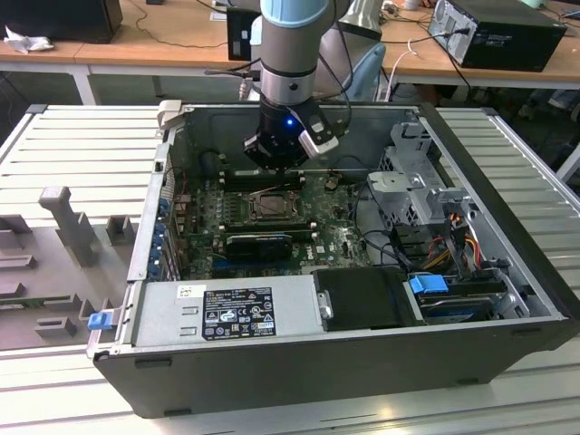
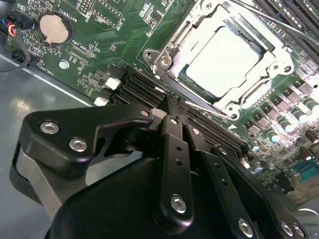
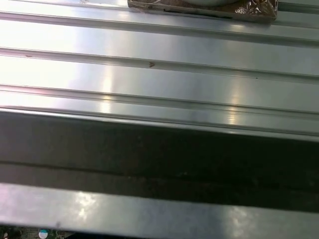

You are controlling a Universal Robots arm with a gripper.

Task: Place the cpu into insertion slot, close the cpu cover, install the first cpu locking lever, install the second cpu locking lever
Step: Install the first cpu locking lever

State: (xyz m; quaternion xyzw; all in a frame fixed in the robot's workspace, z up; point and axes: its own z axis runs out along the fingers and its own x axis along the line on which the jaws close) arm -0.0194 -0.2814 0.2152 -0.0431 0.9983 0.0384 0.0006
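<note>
The black gripper [image 2: 172,117], its fingers pressed together on nothing, hung beside the silvery-rimmed insertion slot [image 2: 227,59] because the pale silver-grey square cpu [image 2: 225,59] lay seated there under the closed thin metal cpu cover [image 2: 271,64].

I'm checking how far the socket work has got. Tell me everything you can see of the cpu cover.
The cpu cover is a thin, silvery metal frame with a large square cutout. It lies closed and flat over the insertion slot on the green motherboard, the pale cpu showing through its opening. A thin metal lever runs along one edge. The gripper hovers just beside it.
</note>
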